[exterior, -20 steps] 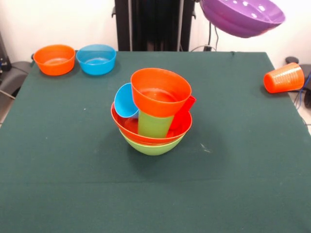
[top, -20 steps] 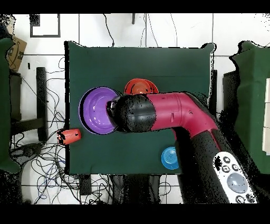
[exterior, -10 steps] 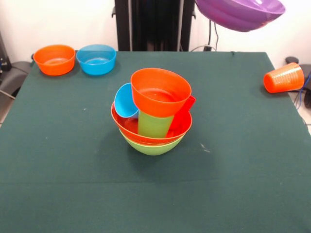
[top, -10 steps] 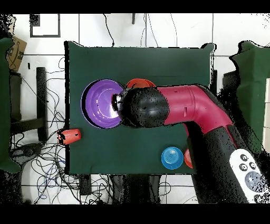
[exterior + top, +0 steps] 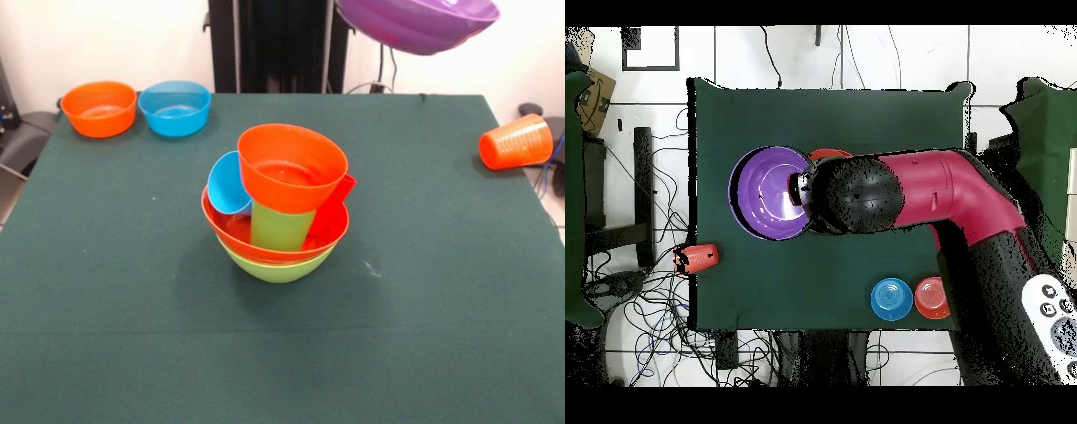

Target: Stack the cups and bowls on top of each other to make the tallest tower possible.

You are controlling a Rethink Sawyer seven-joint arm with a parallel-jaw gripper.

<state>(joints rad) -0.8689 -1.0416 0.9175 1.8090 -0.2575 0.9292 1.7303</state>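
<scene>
The tower stands mid-table: a large lime green bowl (image 5: 278, 267) holds the orange-red bowl (image 5: 231, 231). In it stand a light blue cup (image 5: 228, 185), a lime green cup (image 5: 279, 228) and a red cup (image 5: 332, 210), with a small orange bowl (image 5: 291, 166) tilted on top. My gripper (image 5: 801, 190) is shut on the rim of the purple bowl (image 5: 415, 22), held high in the air up and to the right of the tower. In the overhead view the purple bowl (image 5: 768, 192) and arm cover most of the tower (image 5: 827, 154).
An orange cup (image 5: 516, 141) lies on its side at the table's right edge; it also shows in the overhead view (image 5: 697, 258). A small orange bowl (image 5: 99, 108) and a blue bowl (image 5: 175, 107) sit at the far left corner.
The purple bowl, held in my gripper, has moved sideways towards the tower and slightly higher. The tower and the loose pieces have not moved.
</scene>
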